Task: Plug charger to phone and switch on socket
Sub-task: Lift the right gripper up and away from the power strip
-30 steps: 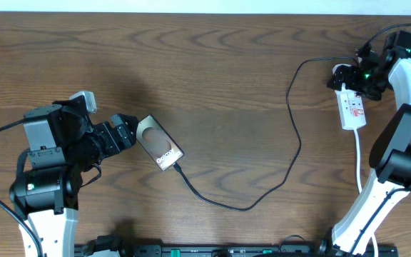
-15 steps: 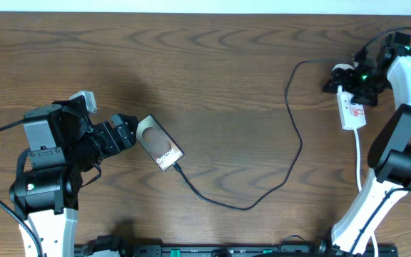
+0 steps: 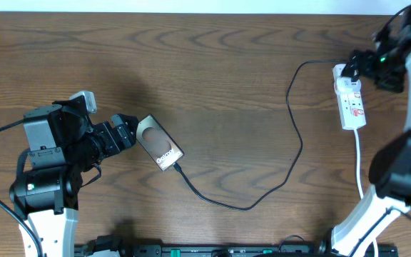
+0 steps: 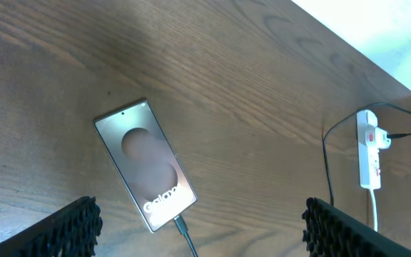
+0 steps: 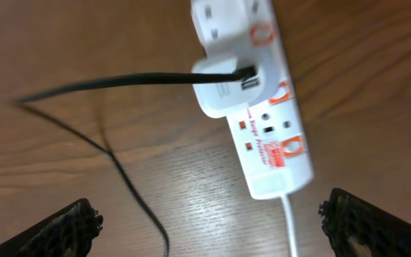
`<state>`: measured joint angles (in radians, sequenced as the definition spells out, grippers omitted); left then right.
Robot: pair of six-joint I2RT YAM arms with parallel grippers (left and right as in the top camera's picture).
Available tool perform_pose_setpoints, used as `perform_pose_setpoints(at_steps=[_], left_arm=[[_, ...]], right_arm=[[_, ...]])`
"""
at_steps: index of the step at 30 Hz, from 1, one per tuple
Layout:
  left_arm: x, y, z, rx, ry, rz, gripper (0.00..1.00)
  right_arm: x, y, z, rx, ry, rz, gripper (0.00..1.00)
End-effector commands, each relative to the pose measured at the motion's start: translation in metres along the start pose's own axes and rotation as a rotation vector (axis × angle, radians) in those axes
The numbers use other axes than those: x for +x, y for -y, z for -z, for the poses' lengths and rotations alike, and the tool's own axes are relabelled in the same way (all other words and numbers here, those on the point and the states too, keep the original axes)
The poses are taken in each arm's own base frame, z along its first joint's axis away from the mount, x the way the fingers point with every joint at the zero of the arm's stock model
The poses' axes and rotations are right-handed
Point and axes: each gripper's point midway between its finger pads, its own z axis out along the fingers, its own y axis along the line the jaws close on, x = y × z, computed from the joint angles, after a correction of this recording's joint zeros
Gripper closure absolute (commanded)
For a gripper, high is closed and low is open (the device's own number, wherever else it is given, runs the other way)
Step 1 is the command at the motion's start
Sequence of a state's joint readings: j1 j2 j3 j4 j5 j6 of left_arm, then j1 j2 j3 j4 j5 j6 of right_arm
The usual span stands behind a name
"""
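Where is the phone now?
In the overhead view, the flat dark-framed phone with a brownish screen lies on the wooden table's left side, just beyond the open left gripper.

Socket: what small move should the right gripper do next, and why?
Probably draw the right gripper back, clear of the socket. The cable already runs from the adapter in the socket to the phone's lower end, and the gripper is open and empty. Whether the socket is switched on I cannot tell.
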<state>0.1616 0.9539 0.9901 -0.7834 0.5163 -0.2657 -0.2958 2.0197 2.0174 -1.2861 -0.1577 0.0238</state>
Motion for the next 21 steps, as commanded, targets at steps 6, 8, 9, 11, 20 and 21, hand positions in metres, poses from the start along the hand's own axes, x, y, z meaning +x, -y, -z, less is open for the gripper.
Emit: perform_pose_setpoints(at_steps=[6,8,9,11,20,21], left_arm=[[-0.001,-0.002,0.000,-0.013,0.004,0.002,0.11],[-0.001,-0.002,0.000,-0.013,0.004,0.002,0.11],[-0.001,-0.002,0.000,-0.013,0.004,0.002,0.11],[-0.001,-0.002,0.000,-0.013,0.004,0.002,0.11],[-0.001,-0.002,0.000,-0.013,0.004,0.002,0.11],[-0.001,-0.002,0.000,-0.013,0.004,0.001,0.11]], right_arm=[[0.008,-0.017,0.106,0.010,0.204,0.016,0.01],[0.015,-0.018,0.118,0.011,0.211,0.017,0.01],[0.018,-0.018,0.122,0.011,0.215,0.018,0.01],[0.020,-0.020,0.130,0.010,0.232,0.021,0.01],[0.020,-0.020,0.133,0.010,0.238,0.022,0.01],[0.020,-0.020,0.133,0.010,0.238,0.022,0.01]])
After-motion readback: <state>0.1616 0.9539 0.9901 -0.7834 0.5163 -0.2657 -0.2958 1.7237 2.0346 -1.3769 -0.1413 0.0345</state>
